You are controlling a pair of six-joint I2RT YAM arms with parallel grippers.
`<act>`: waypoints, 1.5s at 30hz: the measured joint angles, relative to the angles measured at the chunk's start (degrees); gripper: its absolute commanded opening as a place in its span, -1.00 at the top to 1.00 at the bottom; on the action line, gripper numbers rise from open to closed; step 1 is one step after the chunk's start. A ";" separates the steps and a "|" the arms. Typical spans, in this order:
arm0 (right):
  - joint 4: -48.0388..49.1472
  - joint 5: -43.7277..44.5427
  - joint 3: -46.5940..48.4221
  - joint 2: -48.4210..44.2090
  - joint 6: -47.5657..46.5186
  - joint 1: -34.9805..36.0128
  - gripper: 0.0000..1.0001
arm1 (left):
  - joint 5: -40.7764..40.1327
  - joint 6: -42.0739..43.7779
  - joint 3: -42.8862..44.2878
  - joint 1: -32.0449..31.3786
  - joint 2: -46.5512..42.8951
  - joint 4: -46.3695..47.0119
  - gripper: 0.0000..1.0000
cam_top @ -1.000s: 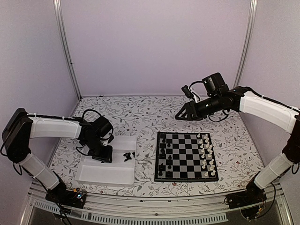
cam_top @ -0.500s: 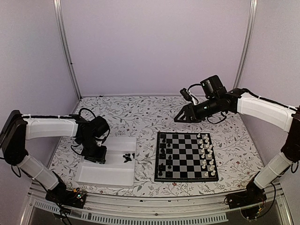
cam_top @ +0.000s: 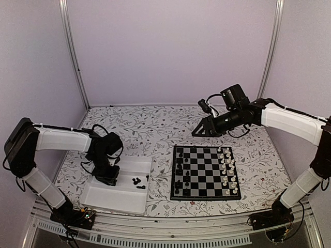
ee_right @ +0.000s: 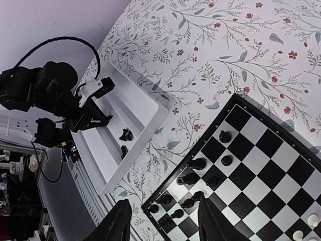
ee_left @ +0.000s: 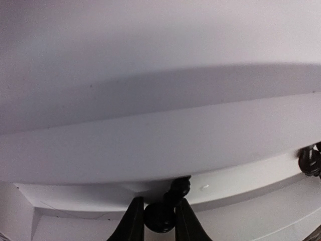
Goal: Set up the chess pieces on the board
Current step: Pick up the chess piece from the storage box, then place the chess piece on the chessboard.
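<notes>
My left gripper (cam_top: 107, 176) is down inside the white tray (cam_top: 122, 202) at its left part. In the left wrist view the gripper (ee_left: 159, 222) is shut on a tiny black chess piece (ee_left: 161, 213), held by its round base. A few loose black pieces (cam_top: 137, 182) lie in the tray to the right of it. The board (cam_top: 205, 155) carries black pieces (cam_top: 180, 170) on its left columns and white pieces (cam_top: 227, 170) on its right columns. My right gripper (cam_top: 199, 130) hangs open and empty above the table behind the board. It is also open in the right wrist view (ee_right: 163, 226).
The right wrist view shows the tray's rim (ee_right: 159, 111), two loose black pieces (ee_right: 125, 134) in it, and the board's corner (ee_right: 150, 205) with black pieces. The floral tablecloth (cam_top: 155, 129) lies between tray and board. Metal posts stand at the back corners.
My left gripper has moved a little toward the near side inside the tray. The tray and its loose pieces have shifted slightly. My right arm has drifted a little left.
</notes>
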 measured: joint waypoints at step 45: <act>4.66 -12.39 12.48 14.36 6.12 8.28 0.33 | 14.43 10.82 21.14 -13.86 -0.13 31.06 0.71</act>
